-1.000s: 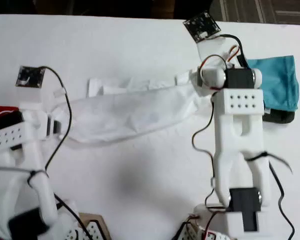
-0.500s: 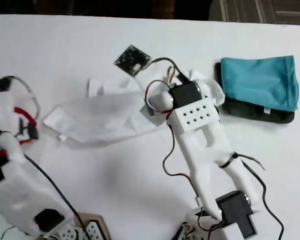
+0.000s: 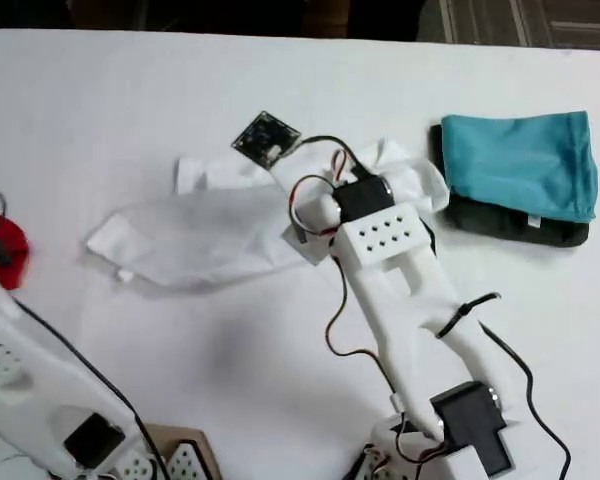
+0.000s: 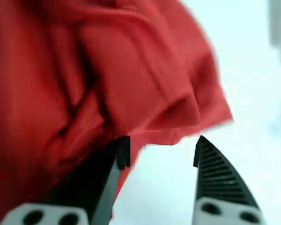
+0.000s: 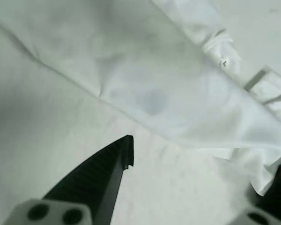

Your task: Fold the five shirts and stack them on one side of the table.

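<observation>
While my right gripper (image 5: pixel 201 173) hangs with its jaws spread wide, nothing sits between them. Below it lies the white shirt (image 3: pixel 200 235), a long crumpled band stretched across the middle of the worktop (image 3: pixel 130 100). A flatter strip shows along the shirt's far edge, and its right end is bunched up beside my right arm (image 3: pixel 390 270). In my right wrist view the cloth runs slantwise past the tip of one jaw, creased and rumpled, with bare worktop under the jaw itself.

At the right side of the worktop the teal shirt (image 3: pixel 520 160) lies folded on top of a dark shirt (image 3: pixel 510 228), also folded. The bunched end of the white shirt comes just beside that pile; I cannot tell whether they touch.

My left gripper (image 4: pixel 161 154) is over at the left edge, by the red shirt (image 4: pixel 84 84), well apart from the white one. Its jaws are parted and grip nothing: one crosses the rumpled red cloth's edge, the other stands over bare worktop.
</observation>
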You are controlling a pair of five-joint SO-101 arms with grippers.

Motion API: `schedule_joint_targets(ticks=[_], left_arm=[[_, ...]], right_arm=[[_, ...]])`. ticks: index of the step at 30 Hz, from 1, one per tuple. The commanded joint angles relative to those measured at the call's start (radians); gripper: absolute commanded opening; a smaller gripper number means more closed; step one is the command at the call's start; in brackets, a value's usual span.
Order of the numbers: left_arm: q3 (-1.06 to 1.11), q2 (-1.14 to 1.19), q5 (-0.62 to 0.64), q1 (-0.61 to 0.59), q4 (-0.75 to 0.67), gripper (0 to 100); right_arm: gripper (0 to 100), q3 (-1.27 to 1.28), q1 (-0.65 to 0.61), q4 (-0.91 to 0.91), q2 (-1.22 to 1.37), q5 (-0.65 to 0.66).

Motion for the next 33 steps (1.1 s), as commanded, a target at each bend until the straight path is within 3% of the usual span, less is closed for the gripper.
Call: schedule_joint_targets(ticks=[1,8,15,23,33], left_arm=[[-0.093,-0.02,0.034,0.083,0.084,24],[-0.17,-0.011,0.051,0.267,0.245,24],[-0.068,-0.009,0.087,0.42,0.206,24],[0.077,-0.009,0.117,0.433,0.064,24],[0.116,-0.009,0.347,0.397,0.058,24]], right_arm=[[44.3,-0.003,-0.002,-0.015,-0.05,-0.003],[44.3,-0.003,-0.001,-0.015,-0.05,-0.003],[44.3,-0.003,-0.001,-0.015,-0.05,-0.003],[44.3,-0.003,0.001,-0.012,-0.05,-0.006],[44.3,-0.003,0.001,-0.013,-0.05,-0.006]])
